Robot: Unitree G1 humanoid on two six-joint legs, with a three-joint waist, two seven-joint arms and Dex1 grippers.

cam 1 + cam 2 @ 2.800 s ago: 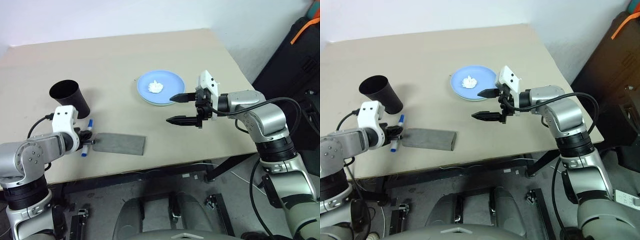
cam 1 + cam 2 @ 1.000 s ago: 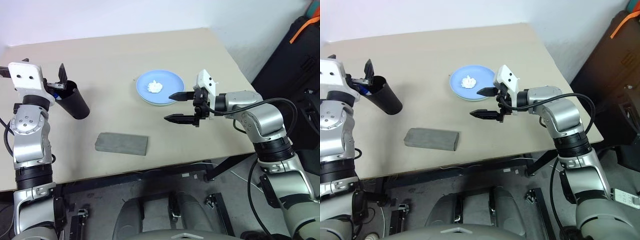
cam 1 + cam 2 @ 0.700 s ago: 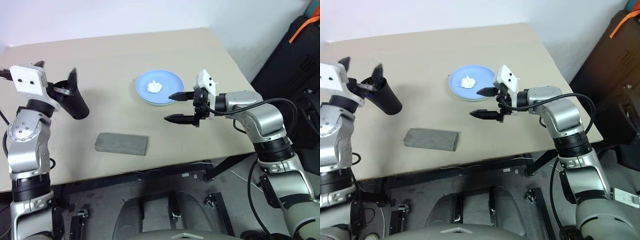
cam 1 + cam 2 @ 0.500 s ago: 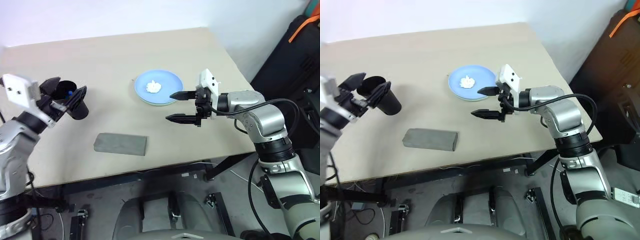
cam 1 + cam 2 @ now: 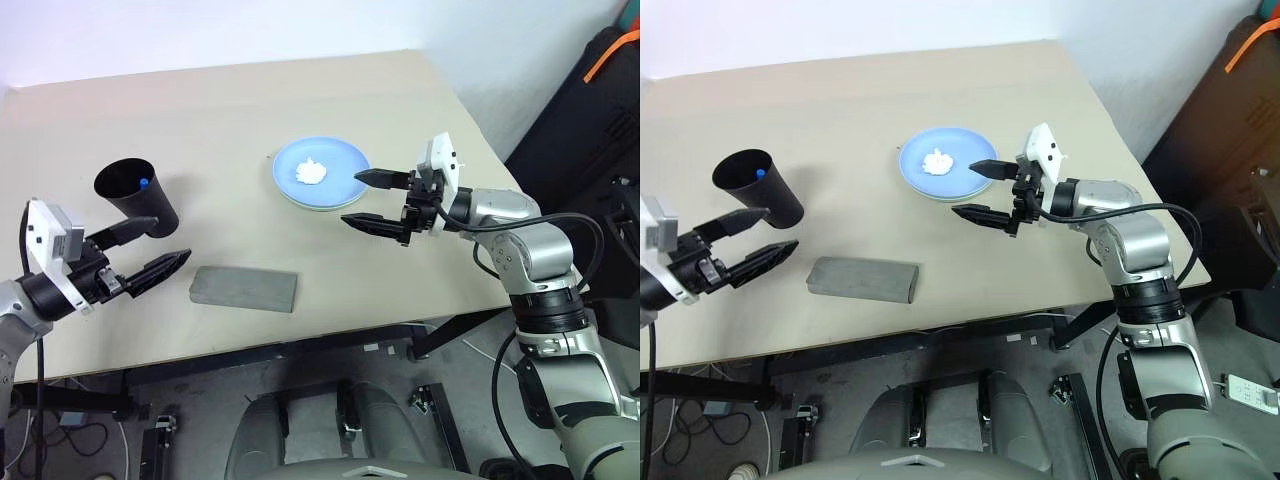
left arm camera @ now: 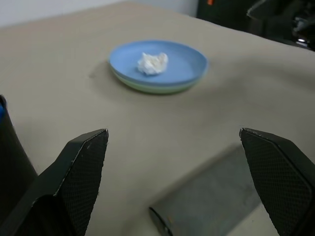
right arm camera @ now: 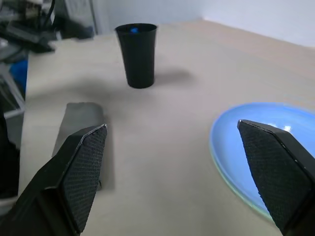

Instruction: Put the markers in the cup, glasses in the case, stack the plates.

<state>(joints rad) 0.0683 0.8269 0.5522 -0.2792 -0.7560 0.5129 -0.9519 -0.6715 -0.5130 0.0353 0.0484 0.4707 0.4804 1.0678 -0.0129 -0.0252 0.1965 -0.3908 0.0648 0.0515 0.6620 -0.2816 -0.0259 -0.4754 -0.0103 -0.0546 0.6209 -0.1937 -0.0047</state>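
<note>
The left tool point(image 5: 143, 251) stands with its two black fingers spread wide and holds nothing. It hovers above the near left part of the beige desk point(image 5: 220, 110), pointing toward the flat grey rectangular case point(image 5: 244, 289), which lies on the desk just beyond its fingertips and apart from them. The tall matte black tapered cup point(image 5: 134, 196) stands upright just behind the left tool's upper finger, not touching it.

The right tool point(image 5: 371, 200) is likewise spread wide and empty. It hovers level at the near right edge of the light blue round plate point(image 5: 322, 174); its upper finger reaches over the plate rim, its lower finger lies over bare desk. Contact with the plate cannot be confirmed.

Containers:
- Cup: a blue marker cap point(image 5: 144, 183) shows at the inner wall just below the rim. The marker bodies are hidden inside the cup, and a second marker cannot be made out.
- Blue plate: it rests directly on a pale mint green plate point(image 6: 158, 89), of which a thin edge band shows beneath it in the left wrist view. A small white wad of tissue point(image 5: 311, 173) lies in the centre of the blue plate.
- Case: it lies flat and closed, with the lid down. Its contents cannot be seen.

In the right wrist view the blue plate is cut off at the picture edge.
</note>
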